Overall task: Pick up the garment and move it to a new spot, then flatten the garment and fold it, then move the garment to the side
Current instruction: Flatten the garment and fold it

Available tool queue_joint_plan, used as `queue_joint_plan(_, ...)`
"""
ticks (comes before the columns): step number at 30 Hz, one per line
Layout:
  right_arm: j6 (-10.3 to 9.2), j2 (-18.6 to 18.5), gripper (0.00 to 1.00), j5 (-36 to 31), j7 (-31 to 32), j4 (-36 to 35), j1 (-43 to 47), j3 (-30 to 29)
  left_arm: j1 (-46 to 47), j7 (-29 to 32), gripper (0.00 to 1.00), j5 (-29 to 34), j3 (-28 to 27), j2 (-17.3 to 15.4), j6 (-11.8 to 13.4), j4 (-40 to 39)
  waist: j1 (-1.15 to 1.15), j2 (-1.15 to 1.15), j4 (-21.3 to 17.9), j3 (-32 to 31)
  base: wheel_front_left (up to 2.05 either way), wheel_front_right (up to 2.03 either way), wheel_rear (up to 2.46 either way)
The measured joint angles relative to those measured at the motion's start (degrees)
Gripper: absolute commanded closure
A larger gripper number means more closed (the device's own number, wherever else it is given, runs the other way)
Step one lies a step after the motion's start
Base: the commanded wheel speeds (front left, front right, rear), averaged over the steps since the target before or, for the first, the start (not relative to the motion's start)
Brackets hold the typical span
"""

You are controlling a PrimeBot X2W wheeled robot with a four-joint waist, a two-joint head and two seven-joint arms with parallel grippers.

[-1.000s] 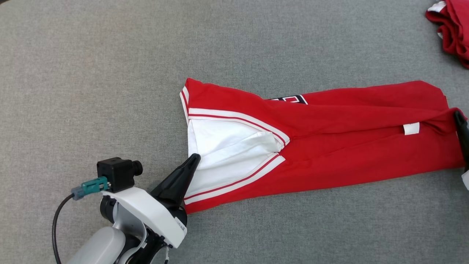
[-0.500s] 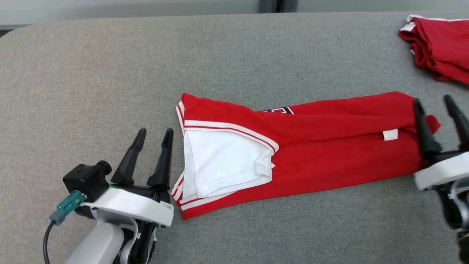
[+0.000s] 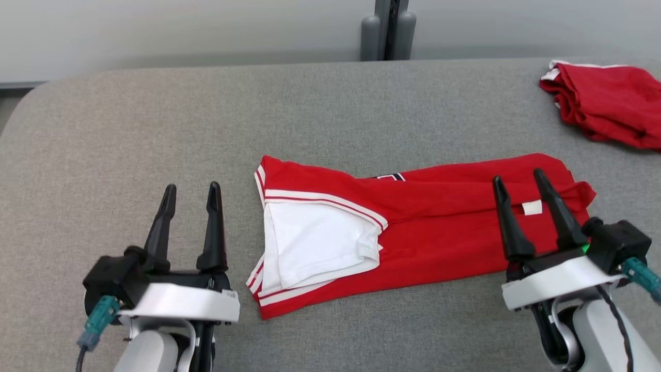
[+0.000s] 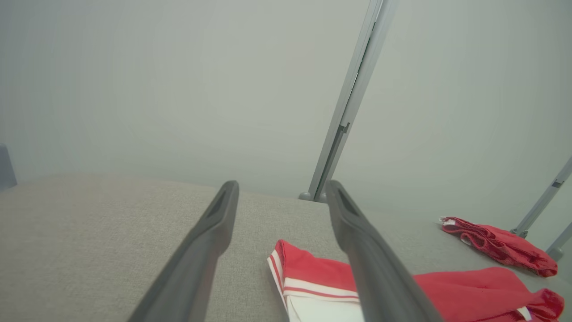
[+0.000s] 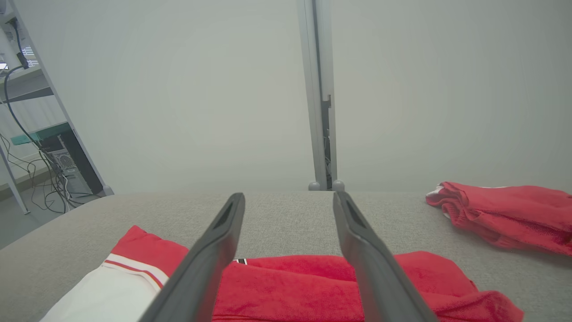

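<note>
A red garment (image 3: 428,227) with white and red striped trim lies folded into a long strip across the middle of the grey table (image 3: 310,113). Its white inner panel (image 3: 310,243) shows at the left end, and a small white tag (image 3: 532,207) near the right end. My left gripper (image 3: 190,190) stands open to the left of the garment, apart from it. My right gripper (image 3: 519,178) is open over the garment's right end, holding nothing. The garment (image 4: 313,277) lies low right in the left wrist view, and the garment (image 5: 290,281) lies below the fingers in the right wrist view.
A second red garment (image 3: 604,103) lies crumpled at the table's far right corner, also the red heap (image 5: 509,219) in the right wrist view. A grey post (image 3: 388,28) stands behind the table's far edge against a pale wall. Shelving and cables (image 5: 40,170) stand off to the left.
The camera has tilted up, showing the wall. My left gripper let go of the garment's left end, opened and drew back left. My right gripper came in from the right edge over the right end.
</note>
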State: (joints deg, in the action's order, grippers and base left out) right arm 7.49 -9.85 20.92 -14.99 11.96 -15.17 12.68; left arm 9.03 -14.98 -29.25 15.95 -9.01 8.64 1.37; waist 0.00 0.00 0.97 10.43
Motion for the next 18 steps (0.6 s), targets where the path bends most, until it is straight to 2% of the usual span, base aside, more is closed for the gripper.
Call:
queue_joint_plan(9, 0.0, 2.18, 0.0, -1.7, 0.0, -0.05, 5.33, -0.51, -5.23, 0.0, 0.0, 7.93, -6.69, 4.47, -4.45, 1.76, 0.0, 0.0, 0.05, -4.36, 0.0, 0.0, 0.0)
queue_joint_plan(18, 0.0, 2.61, 0.0, -1.83, 0.0, -0.05, 9.87, -2.11, -9.85, 0.0, 0.0, 12.26, -10.85, 5.98, -6.34, 2.24, 0.0, 0.0, -0.45, -7.4, 0.0, 0.0, 0.0)
